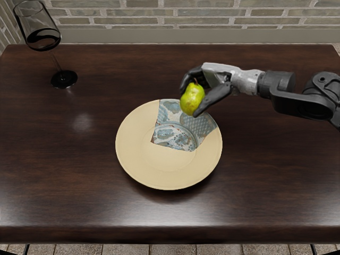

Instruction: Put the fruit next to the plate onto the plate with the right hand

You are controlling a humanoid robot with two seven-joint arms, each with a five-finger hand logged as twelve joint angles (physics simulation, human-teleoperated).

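A yellow-green pear hangs in the air over the far right part of the tan plate. My right hand, its arm entering from the right edge, is shut on the pear, with dark fingers curled around its back and right side. The plate lies mid-table and has a blue-grey patterned patch across its far side. The pear is clear of the plate's surface. No left arm shows in this view.
A wine glass with dark wine stands at the far left corner of the dark wooden table. A brick wall runs behind the table's far edge.
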